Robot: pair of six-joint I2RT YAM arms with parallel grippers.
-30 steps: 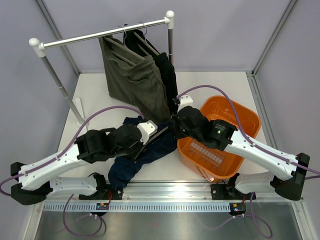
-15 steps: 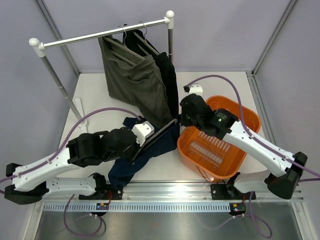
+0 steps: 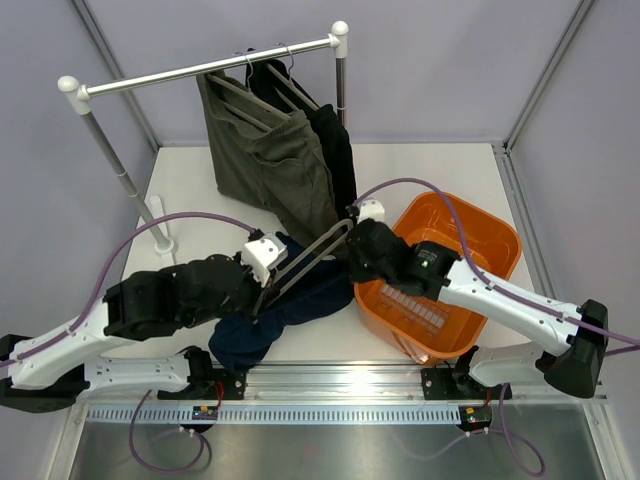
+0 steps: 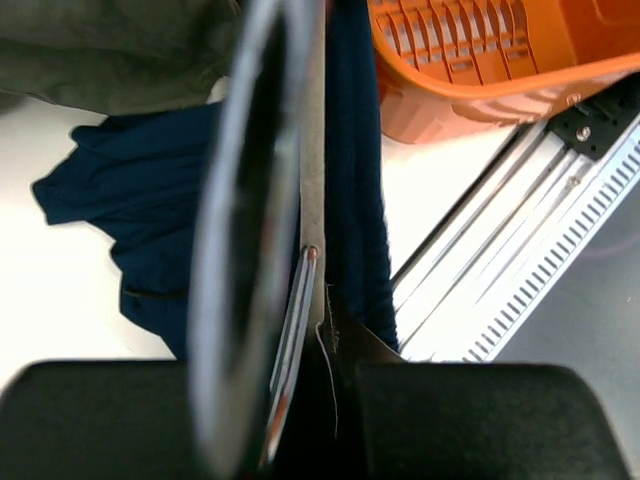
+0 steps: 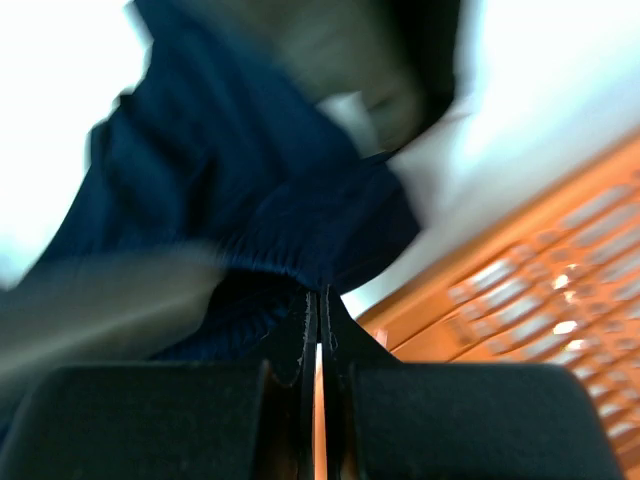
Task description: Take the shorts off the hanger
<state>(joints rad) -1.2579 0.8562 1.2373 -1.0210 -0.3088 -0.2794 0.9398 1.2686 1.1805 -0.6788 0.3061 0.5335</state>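
You're working the navy shorts (image 3: pixel 300 305), slumped on the table (image 3: pixel 190 190) beside the basket (image 3: pixel 503 236); your left gripper (image 4: pixel 312 340) clamps the hanger (image 3: pixel 315 250); the right gripper (image 5: pixel 318 295) has its fingers nearly together at the waistband, hold unclear; next, drag the cloth free; 2 other pairs (image 3: pixel 268 165) hang on the rail (image 3: pixel 210 66).

No legible txt, labels or nos. anywhere.

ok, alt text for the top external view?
Two robot arms meet over navy shorts crumpled on a white table, the left arm holding a beige-grey hanger in its jaws, the right arm reaching over the edge of an orange basket. Olive-grey shorts and black shorts hang from a rail behind.
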